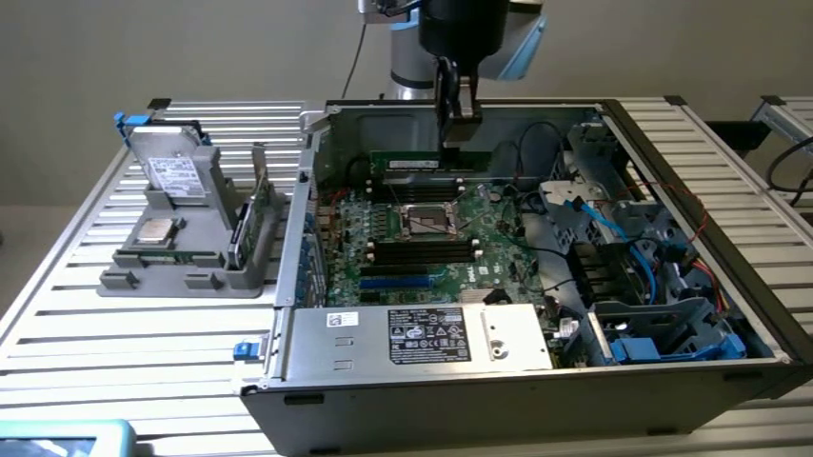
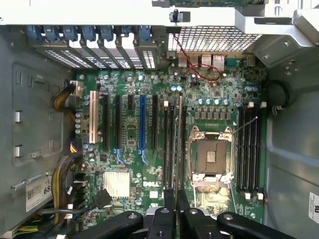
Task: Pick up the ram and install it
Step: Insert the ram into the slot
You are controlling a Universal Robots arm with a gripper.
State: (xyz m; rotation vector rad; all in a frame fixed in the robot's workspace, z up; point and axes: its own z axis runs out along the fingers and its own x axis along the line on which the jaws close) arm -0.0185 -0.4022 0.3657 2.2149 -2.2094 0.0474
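Over the far side of the motherboard [image 1: 381,228] | gripper [image 1: 458,141] jaws almost closed, pinching the ram [image 1: 409,163] on its edge | pick-up done | ram seems above slots, not yet seated

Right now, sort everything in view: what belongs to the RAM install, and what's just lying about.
Job: RAM stick, held in the jaws; motherboard; its black memory slots.
Lying about: silver drive, processor chip, grey holder, power supply.
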